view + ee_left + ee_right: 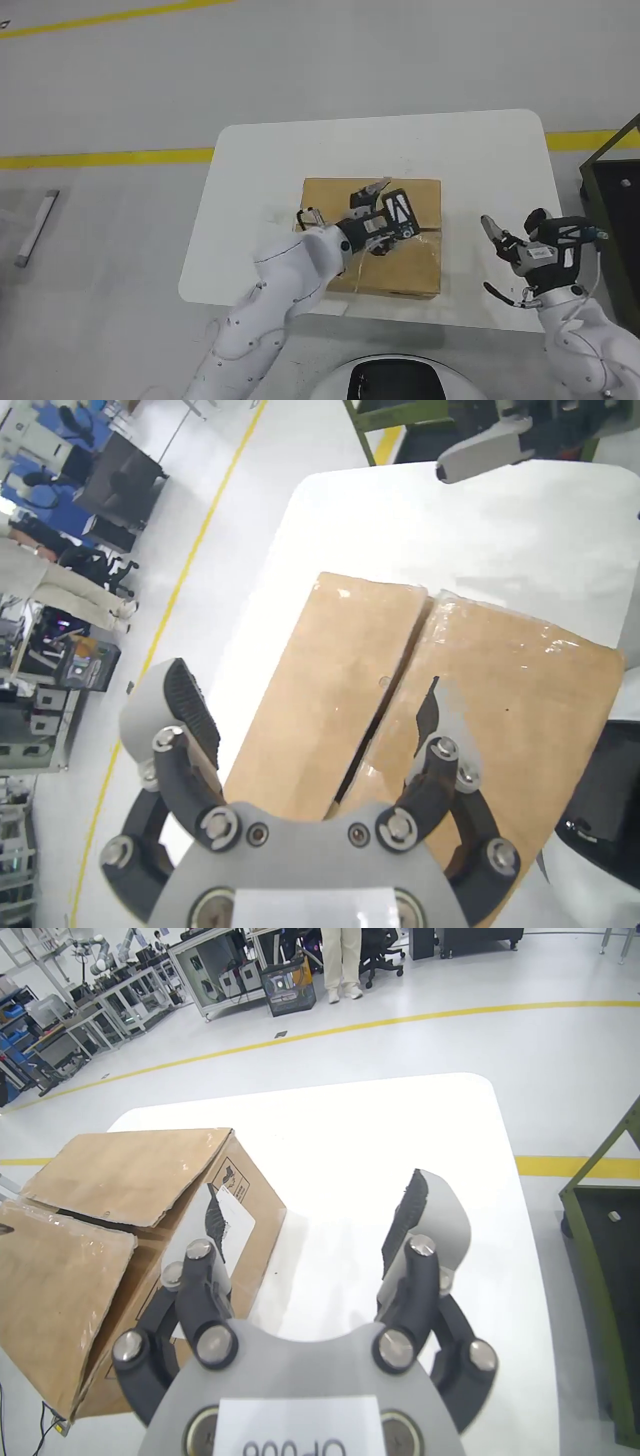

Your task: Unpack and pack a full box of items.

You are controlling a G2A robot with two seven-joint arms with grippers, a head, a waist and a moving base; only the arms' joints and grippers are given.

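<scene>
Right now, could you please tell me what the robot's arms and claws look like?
The left arm and right arm have glossy white rounded shells. The left claw and right claw match: a grey plate, black links with silver bolts, curved pale-grey fingers with black ribbed pads. Each plate bears a white label; a thin black cable loops by the right wrist.

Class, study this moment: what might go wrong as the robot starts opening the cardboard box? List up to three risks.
The brown cardboard box sits close to the near edge of the white rounded table; tugging a flap might drag it off.
The right gripper is open beside the box, not touching it, so the box could slide.
The flap edges are torn, with clear tape left; the open left gripper above the seam might slip or tear them.
</scene>
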